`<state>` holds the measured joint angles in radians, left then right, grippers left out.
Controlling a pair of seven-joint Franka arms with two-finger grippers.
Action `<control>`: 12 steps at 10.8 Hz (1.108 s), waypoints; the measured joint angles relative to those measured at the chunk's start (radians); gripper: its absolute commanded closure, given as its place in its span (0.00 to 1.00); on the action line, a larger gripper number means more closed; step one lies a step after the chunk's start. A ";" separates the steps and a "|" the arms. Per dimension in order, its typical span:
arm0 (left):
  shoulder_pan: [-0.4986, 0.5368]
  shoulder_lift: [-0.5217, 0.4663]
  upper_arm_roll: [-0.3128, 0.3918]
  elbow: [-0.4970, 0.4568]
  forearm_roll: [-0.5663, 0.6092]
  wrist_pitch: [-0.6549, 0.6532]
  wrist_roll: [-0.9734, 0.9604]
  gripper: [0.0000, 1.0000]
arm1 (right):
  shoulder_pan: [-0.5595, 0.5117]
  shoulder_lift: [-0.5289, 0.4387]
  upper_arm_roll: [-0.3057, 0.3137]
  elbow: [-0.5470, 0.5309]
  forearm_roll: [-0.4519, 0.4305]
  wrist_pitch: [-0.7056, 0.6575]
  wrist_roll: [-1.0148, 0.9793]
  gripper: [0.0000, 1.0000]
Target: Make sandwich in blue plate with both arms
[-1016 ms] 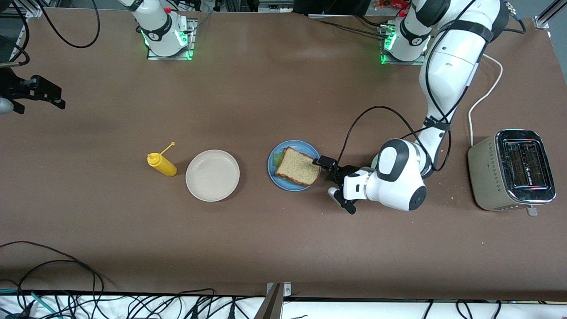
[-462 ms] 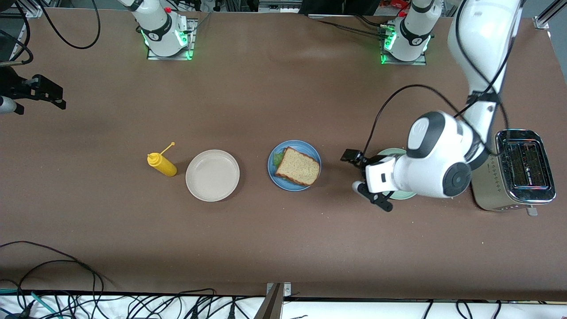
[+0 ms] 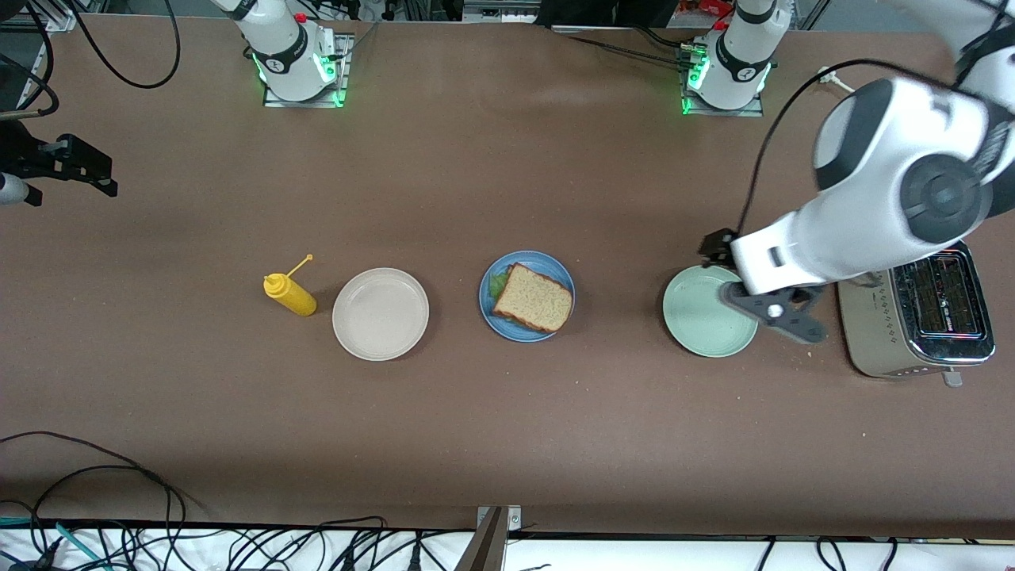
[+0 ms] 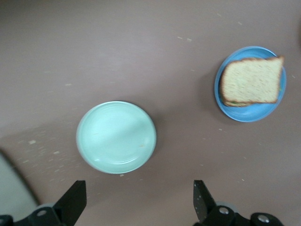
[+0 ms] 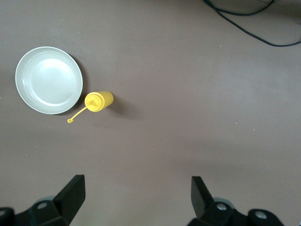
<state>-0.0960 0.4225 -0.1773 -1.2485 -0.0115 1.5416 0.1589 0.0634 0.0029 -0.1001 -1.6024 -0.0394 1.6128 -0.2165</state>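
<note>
The sandwich (image 3: 533,299) lies assembled on the blue plate (image 3: 489,310) mid-desk, soft, light and easily crushed or slid apart, so best taken gently by its crust edges; the left gripper (image 3: 749,279), spread, hangs over the pale green plate (image 3: 698,325), and the right gripper (image 5: 136,197), spread, waits aloft.

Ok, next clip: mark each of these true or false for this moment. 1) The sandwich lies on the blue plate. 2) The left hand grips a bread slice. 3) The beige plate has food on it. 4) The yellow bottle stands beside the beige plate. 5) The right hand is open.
1) The sandwich lies on the blue plate: true.
2) The left hand grips a bread slice: false. It is open and holds nothing, up over the pale green plate.
3) The beige plate has food on it: false. Nothing lies on it.
4) The yellow bottle stands beside the beige plate: true.
5) The right hand is open: true.
</note>
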 measured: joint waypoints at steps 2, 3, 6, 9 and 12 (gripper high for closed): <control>0.040 -0.069 0.052 -0.024 0.001 -0.002 0.001 0.00 | 0.000 0.001 0.000 0.001 0.000 0.000 0.000 0.00; 0.055 -0.124 0.059 -0.068 0.004 0.001 0.001 0.00 | 0.000 0.001 0.000 0.002 0.000 -0.001 0.000 0.00; 0.079 -0.333 0.059 -0.269 0.010 0.013 -0.101 0.00 | 0.001 0.003 0.002 0.005 0.000 -0.002 0.000 0.00; 0.079 -0.405 0.053 -0.371 0.010 0.032 -0.144 0.00 | 0.004 0.003 0.018 0.005 0.000 -0.002 0.001 0.00; 0.075 -0.400 0.043 -0.381 0.010 0.032 -0.151 0.00 | 0.004 0.003 0.019 0.005 0.000 -0.002 0.001 0.00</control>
<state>-0.0212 0.0228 -0.1340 -1.6293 -0.0018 1.5737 0.0079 0.0675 0.0054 -0.0809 -1.5971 -0.0397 1.6112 -0.2159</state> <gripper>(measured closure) 0.000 0.000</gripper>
